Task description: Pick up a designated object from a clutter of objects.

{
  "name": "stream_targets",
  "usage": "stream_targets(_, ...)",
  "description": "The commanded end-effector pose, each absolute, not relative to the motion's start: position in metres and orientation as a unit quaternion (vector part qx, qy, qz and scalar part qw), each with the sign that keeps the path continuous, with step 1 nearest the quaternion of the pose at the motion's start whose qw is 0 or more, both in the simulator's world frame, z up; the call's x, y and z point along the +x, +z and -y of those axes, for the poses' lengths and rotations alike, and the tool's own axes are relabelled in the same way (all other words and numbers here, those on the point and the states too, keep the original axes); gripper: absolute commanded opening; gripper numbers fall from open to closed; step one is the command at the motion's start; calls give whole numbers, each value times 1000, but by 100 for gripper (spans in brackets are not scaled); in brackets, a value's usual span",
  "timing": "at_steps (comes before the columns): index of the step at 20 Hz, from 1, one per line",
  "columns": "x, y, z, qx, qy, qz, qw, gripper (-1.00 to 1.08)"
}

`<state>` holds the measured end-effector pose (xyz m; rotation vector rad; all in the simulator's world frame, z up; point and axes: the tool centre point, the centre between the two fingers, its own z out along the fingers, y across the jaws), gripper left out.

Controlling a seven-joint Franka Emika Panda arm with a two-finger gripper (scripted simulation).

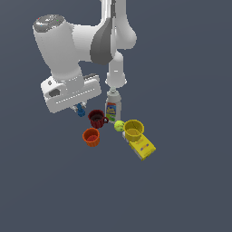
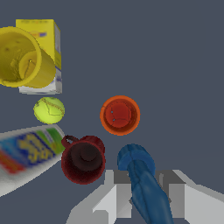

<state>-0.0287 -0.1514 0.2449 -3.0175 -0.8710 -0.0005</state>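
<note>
Wrist view: blue item [image 2: 144,183] cropped

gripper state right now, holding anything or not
Gripper: closed on the blue item, which sits between its two fingers in the wrist view; in the exterior view it hangs under the hand, above and beside the dark red mug.

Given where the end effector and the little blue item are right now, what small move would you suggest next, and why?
Probably a short, straight lift. The blue item sits between the fingers of the end effector, apparently gripped, and the dark red mug stands close beside it, so rising vertically should avoid knocking the mug.
</note>
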Motion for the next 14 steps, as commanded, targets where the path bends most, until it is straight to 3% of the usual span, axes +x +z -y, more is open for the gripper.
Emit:
stream_targets(1,-42,265,151,-961,0,277,0,-100)
stream_targets(14,-110,373,150,-961,0,277,0,-100)
